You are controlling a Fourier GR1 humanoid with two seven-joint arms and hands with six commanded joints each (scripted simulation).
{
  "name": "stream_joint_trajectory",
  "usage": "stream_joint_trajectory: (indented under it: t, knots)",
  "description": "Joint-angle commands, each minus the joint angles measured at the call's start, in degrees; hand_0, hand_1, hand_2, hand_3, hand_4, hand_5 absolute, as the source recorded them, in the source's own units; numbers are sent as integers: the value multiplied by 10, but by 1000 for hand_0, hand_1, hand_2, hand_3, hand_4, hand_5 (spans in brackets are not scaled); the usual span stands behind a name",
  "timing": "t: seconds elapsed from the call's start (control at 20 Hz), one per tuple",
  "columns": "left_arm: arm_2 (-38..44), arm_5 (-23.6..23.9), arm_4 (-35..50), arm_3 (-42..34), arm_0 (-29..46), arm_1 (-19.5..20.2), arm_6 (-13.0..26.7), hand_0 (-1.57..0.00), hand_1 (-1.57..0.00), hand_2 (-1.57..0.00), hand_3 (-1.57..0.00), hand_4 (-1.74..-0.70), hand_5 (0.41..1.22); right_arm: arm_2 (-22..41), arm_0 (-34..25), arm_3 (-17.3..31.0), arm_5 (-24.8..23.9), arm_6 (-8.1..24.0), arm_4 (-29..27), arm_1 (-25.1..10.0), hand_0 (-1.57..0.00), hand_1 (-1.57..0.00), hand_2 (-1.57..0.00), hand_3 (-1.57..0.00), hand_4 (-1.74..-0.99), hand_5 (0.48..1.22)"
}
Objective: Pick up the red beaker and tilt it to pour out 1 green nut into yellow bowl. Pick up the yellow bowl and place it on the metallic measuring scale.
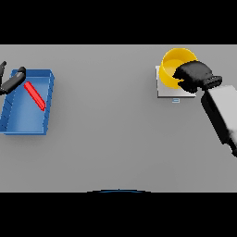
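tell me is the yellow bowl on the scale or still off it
On it. The yellow bowl sits over the metallic measuring scale, whose plate shows beneath it, with the right hand at its rim.

Grey table (111,139) with blue tray (46,99) left, metallic scale (163,91) right.

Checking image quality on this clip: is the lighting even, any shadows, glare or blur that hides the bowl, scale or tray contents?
Head view: flat, even light on the grey table, no glare. The yellow bowl on the metallic scale is partly covered by the right hand, not by shadow. Edges look soft, so whether a nut lies inside cannot be told. The red beaker in the blue tray reads clearly; left hand at the edge.
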Motion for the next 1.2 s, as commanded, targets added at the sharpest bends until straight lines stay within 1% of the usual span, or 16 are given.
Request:
stream_joint_trajectory:
  t: [0.0,0.1,0.2,0.3,0.4,0.45,0.5,0.55,0.6,0.65,0.7,0.75,0.85,0.95,1.0,1.15]
  knots:
    - [-4,5,-3,-5,1,-3,1,1,1,1,1,-726,710,-5,-5,19,-7,-8,-2,6,-1571,-1571,-1428,-1331,-1741,1221]
    - [-5,3,-4,-1,7,-3,-6,1,1,1,1,-726,710,-10,-9,46,-12,-17,-1,16,-1562,-1571,-1405,-1374,-1741,1221]
    - [-2,4,-2,0,6,-3,-3,1,1,1,1,-729,713,-18,-11,59,-8,-13,-3,23,-1528,-1571,-1382,-1440,-1741,1221]
    - [-4,-1,-5,5,-1,-5,-3,1,1,1,1,-727,712,-21,-14,67,2,-14,-3,23,-1417,-1571,-1363,-1487,-1741,1221]
    - [-7,0,-6,9,0,-11,-3,1,1,1,1,-727,715,-22,-16,70,10,-14,2,24,-1397,-1571,-1385,-1363,-1741,1221]
    - [-7,-1,-6,14,-4,-13,0,1,1,1,1,-729,717,-28,-18,73,12,-12,-1,27,-1332,-1459,-1423,-1198,-1741,1221]
    - [-4,-4,-3,9,-3,-7,0,1,1,1,1,-730,720,-33,-15,72,12,-20,-3,24,-1128,-1322,-1330,-1057,-1701,1221]
    - [-3,-2,-3,8,-2,-8,-5,1,1,1,1,-732,723,-35,-10,71,13,-24,-6,23,-902,-1150,-1186,-937,-1660,1143]
    - [-5,-2,-5,9,-4,-11,-8,1,1,1,1,-733,728,-40,-11,75,20,-21,-10,21,-721,-980,-1042,-833,-1619,1072]
    - [-7,-3,-5,14,-2,-17,-13,1,1,1,1,-732,729,-39,-12,79,23,-16,-9,21,-577,-828,-913,-742,-1588,1016]
    - [-9,0,-7,15,-2,-19,-8,1,1,1,1,-729,723,-36,-14,81,25,-11,-5,23,-461,-703,-799,-669,-1563,971]
    - [-3,-3,-4,20,1,-14,-14,1,1,1,1,-727,717,-35,-21,88,27,-11,-3,23,-369,-582,-693,-613,-1539,933]
    - [-4,-2,-5,18,-3,-13,-10,1,1,1,1,-724,708,-28,-22,85,32,-21,2,18,-236,-380,-519,-525,-1501,877]
    - [-5,-1,-5,15,-3,-14,-8,1,1,1,1,-722,703,-23,-21,87,26,-38,6,16,-150,-243,-375,-449,-1469,842]
    - [-4,-1,-6,20,-3,-13,-9,1,1,1,1,-722,700,-20,-16,82,30,-37,7,13,-120,-194,-311,-411,-1456,827]
    - [-4,-4,-4,13,-3,-11,-8,1,1,1,1,-719,696,-23,-22,97,38,-20,7,19,-61,-99,-161,-323,-1422,785]
